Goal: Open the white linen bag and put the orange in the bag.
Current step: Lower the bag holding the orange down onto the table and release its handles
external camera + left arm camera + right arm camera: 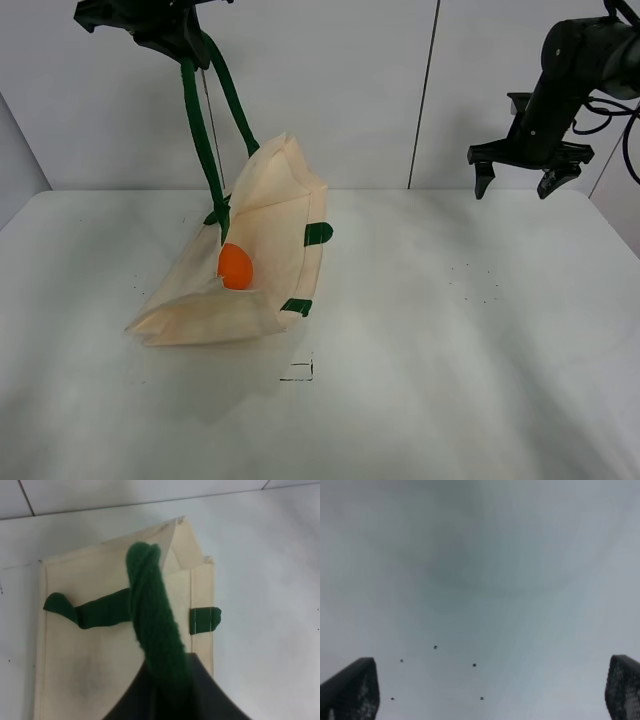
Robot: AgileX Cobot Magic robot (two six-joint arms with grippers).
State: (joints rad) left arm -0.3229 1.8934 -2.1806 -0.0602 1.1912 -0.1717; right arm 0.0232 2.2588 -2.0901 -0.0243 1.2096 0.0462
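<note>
Upper left of frame: left gripper (178, 35) is clamping its jaws on green strap handle (208, 130), holding white linen bag (270, 215) up by one end. We are seeing orange (235, 267) sitting in bag's open mouth, left of centre, with bag's lower end resting on white table (450, 350). Upper right: right gripper (513, 188) is hovering above table, jaws spread apart, gripping nothing.
</note>
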